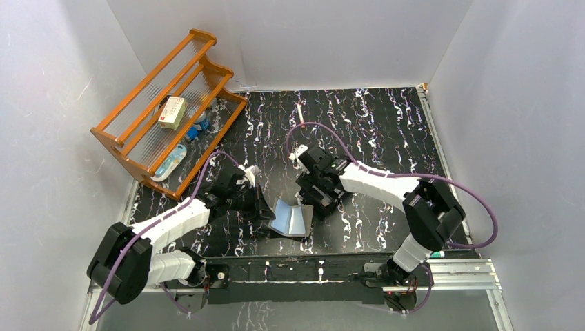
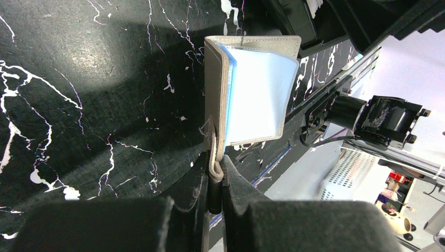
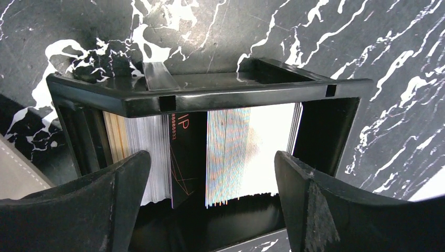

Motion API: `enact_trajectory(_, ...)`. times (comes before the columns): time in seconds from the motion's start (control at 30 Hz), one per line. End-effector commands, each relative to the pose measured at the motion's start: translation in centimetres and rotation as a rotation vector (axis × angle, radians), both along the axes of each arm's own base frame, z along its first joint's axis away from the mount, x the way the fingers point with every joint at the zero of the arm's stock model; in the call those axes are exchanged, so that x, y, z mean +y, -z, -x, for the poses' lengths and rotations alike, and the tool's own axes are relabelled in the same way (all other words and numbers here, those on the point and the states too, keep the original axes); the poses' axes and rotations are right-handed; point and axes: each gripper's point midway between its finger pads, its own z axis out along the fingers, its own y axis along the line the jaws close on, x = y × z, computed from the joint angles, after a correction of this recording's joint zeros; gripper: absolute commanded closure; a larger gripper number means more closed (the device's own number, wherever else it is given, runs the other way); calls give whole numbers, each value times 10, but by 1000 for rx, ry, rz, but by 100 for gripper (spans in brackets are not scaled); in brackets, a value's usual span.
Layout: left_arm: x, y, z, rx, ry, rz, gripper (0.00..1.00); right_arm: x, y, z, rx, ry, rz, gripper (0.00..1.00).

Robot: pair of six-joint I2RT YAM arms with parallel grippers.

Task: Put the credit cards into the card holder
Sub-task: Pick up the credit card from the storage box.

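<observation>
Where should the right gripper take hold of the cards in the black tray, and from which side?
Probably from above, by their exposed top edges: the cards stand on edge, packed side by side in the tray, whose walls block the sides. The open right gripper straddles the stack.

An orange rack [image 1: 105,135] holds a cream box [image 1: 172,112].

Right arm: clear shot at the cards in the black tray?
Probably yes. The right hand is open over the black tray, one finger on either side of the credit cards standing in it, with nothing between. The tray walls may crowd it.
</observation>
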Motion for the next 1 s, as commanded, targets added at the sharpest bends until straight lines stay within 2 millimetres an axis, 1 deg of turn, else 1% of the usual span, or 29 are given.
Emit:
enact_trajectory(0.0, 2, -5, 4, -10, 9, 12, 100, -13, -6, -18, -114, 62, 69, 7)
enact_trajectory(0.1, 2, -5, 4, -12, 8, 13, 100, -14, -17, -24, -168, 76, 54, 12)
enact_trajectory(0.17, 3, -6, 4, -15, 9, 13, 100, -15, -22, -27, -190, 83, 40, 17)
enact_trajectory(0.23, 3, -7, 3, -17, 9, 11, 100, -19, -24, -30, -193, 102, 27, 22)
enact_trajectory(0.3, 3, -8, 3, -19, 10, 10, 100, -22, -26, -32, -192, 122, 10, 24)
enact_trajectory(0.53, 2, -9, 2, -24, 11, 7, 100, -30, -33, -41, -183, 147, -46, 25)
enact_trajectory(0.7, 2, -10, 1, -24, 11, 6, 100, -42, -30, -49, -166, 171, -69, 27)
enact_trajectory(0.83, 3, -7, 2, -19, 10, 2, 100, -50, -31, -55, -163, 184, -94, 28)
enact_trajectory(0.97, 3, -5, 3, -12, 7, 1, 100, -58, -26, -57, -148, 197, -108, 28)
